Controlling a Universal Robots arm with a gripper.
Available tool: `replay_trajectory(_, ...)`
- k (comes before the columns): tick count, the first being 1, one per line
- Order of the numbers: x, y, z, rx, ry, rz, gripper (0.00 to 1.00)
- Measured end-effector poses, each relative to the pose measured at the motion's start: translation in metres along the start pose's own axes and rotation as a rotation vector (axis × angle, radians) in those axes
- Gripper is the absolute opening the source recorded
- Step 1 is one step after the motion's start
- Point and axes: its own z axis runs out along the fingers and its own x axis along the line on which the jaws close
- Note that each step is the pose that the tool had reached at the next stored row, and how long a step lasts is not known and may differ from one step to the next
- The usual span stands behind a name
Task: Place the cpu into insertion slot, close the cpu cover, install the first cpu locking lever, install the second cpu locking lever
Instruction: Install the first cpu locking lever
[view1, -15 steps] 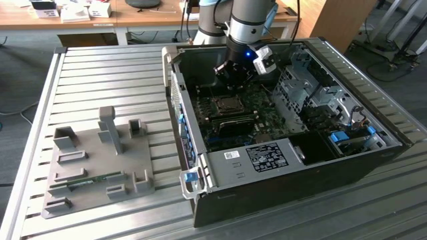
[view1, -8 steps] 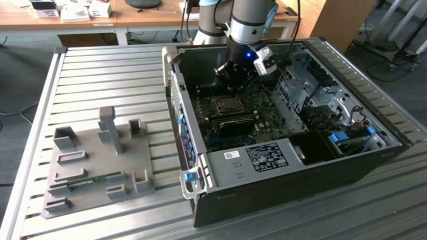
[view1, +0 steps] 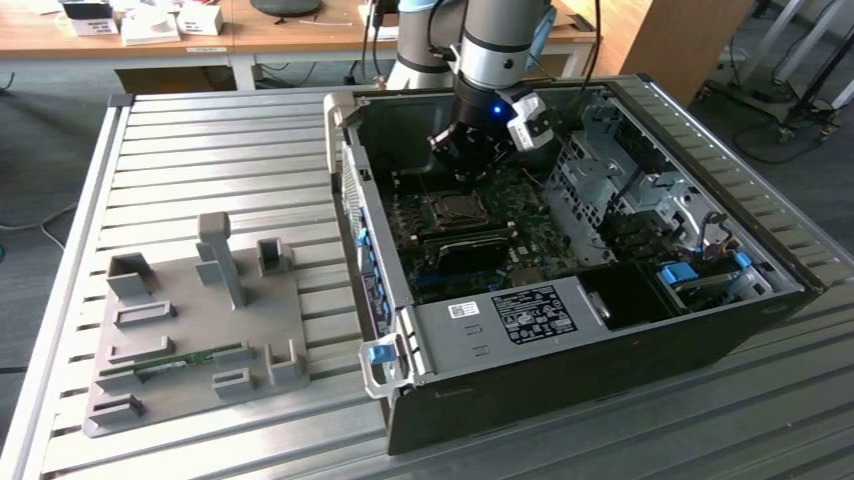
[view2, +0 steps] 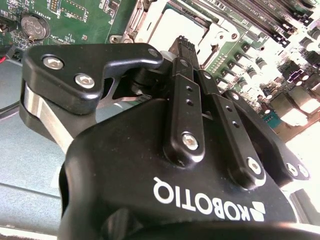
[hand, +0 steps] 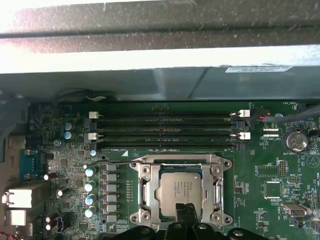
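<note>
– Now, where is the cpu?
– Seated in the insertion slot, cpu cover framing it. The gripper, fingers pressed together and empty, is poised over its edge. Probably light, stiff, fragile: grasp by the edges.

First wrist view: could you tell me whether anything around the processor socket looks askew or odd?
Nothing stands out: the silver-grey square cpu sits squarely within the silvery metal frame, with the black gripper at its edge.
</note>
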Motion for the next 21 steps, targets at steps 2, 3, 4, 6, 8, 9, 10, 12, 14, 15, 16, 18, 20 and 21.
replay_trajectory(2,0.0000,0.0000,0.0000,0.0000,0.0000,0.000,0.11)
replay_trajectory(3,0.0000,-0.0002,-0.0001,-0.0028,0.0001,0.000,0.11)
replay_trajectory(4,0.0000,-0.0002,0.0000,-0.0121,0.0002,0.000,0.11)
replay_trajectory(6,0.0000,-0.0001,0.0000,-0.0323,0.0007,0.000,0.11)
replay_trajectory(8,0.0000,-0.0001,0.0000,-0.0446,0.0008,0.001,0.11)
replay_trajectory(9,0.0000,-0.0001,0.0000,-0.0447,0.0008,0.001,0.11)
replay_trajectory(10,0.0000,-0.0001,0.0000,-0.0456,0.0009,0.001,0.11)
replay_trajectory(12,0.0005,-0.0002,0.0000,-0.0678,0.0011,0.001,0.11)
replay_trajectory(14,0.0008,-0.0003,0.0000,-0.0873,0.0016,0.001,0.11)
replay_trajectory(15,0.0009,-0.0003,0.0000,-0.0912,0.0017,0.001,0.11)
replay_trajectory(16,0.0010,-0.0003,-0.0001,-0.0934,0.0016,0.002,0.11)
replay_trajectory(18,0.0028,-0.0004,0.0000,-0.0956,-0.0004,0.001,0.11)
replay_trajectory(20,0.0077,-0.0005,-0.0001,-0.0964,-0.0052,0.001,0.11)
replay_trajectory(21,0.0107,-0.0006,-0.0001,-0.0968,-0.0082,0.001,0.11)
